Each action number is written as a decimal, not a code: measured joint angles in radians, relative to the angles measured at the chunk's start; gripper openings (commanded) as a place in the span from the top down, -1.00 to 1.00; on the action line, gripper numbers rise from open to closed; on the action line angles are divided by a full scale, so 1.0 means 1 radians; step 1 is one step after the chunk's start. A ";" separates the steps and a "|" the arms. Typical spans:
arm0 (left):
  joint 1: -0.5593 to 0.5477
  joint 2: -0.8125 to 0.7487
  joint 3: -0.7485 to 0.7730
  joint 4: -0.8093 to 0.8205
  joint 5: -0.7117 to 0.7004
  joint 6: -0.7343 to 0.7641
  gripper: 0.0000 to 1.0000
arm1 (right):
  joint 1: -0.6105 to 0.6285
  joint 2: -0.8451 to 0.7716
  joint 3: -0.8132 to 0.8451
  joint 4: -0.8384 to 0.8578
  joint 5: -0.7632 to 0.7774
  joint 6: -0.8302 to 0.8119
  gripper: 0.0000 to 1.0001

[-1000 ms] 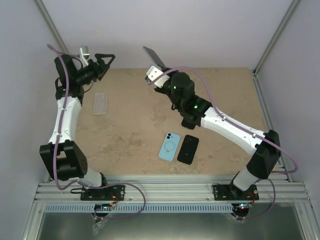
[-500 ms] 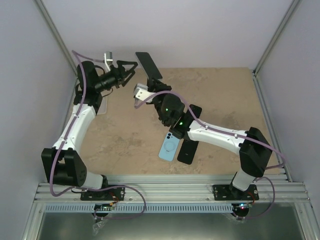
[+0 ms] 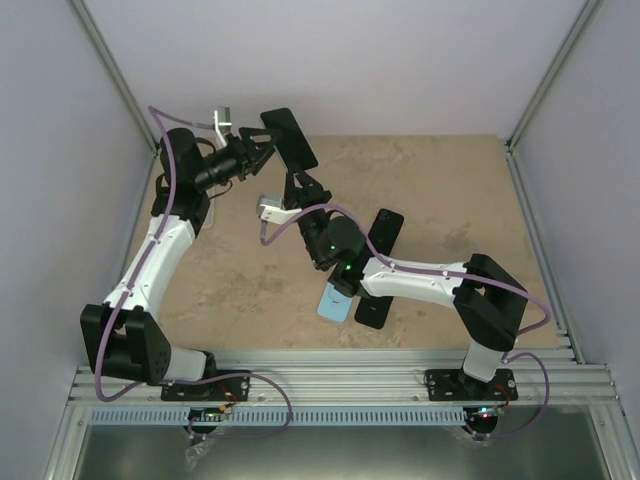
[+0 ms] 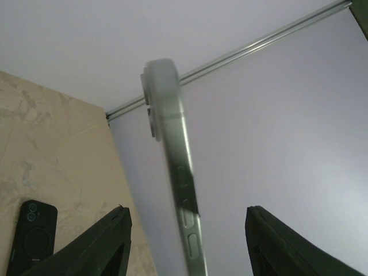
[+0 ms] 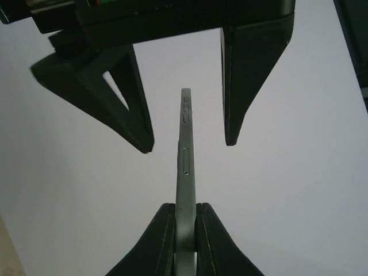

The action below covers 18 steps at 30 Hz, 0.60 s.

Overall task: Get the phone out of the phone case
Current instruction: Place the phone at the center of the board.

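My right gripper (image 3: 298, 186) is shut on the lower end of a dark phone (image 3: 290, 138) and holds it up in the air over the back left of the table. In the right wrist view the phone (image 5: 185, 155) stands edge-on, pinched between my pads. My left gripper (image 3: 263, 150) is open, with one finger (image 5: 135, 115) on each side of the phone's upper end and a clear gap on both sides. In the left wrist view the phone (image 4: 181, 172) runs between the open fingers (image 4: 115, 241). Its top end is pale and blurred; I cannot tell if a phone case is on it.
A light blue phone (image 3: 333, 303) and a black one (image 3: 372, 312) lie near the table's front middle, partly under my right arm. Another black one, farther back, shows in the left wrist view. Pale walls and metal frame posts (image 3: 110, 70) close in the back and sides.
My left arm swung right to the phone, and its jaws have narrowed around it. My right arm carried the phone left and lower, toward the left gripper.
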State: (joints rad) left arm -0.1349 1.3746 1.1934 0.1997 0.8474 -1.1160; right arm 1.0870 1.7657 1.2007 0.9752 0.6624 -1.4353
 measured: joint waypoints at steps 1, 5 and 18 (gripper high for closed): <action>-0.001 -0.002 0.000 0.002 -0.001 -0.003 0.01 | 0.002 0.003 -0.003 0.009 0.001 -0.013 0.99; -0.005 -0.006 -0.002 0.000 -0.002 -0.003 0.15 | 0.004 0.013 -0.005 0.047 0.000 -0.063 0.99; -0.030 -0.015 -0.024 -0.018 -0.018 0.004 0.60 | 0.011 0.061 -0.005 0.154 0.004 -0.186 0.99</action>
State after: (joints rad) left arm -0.1646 1.3594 1.1694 0.1822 0.8299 -1.1118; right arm 1.0981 1.8271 1.1954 1.1297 0.6662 -1.6215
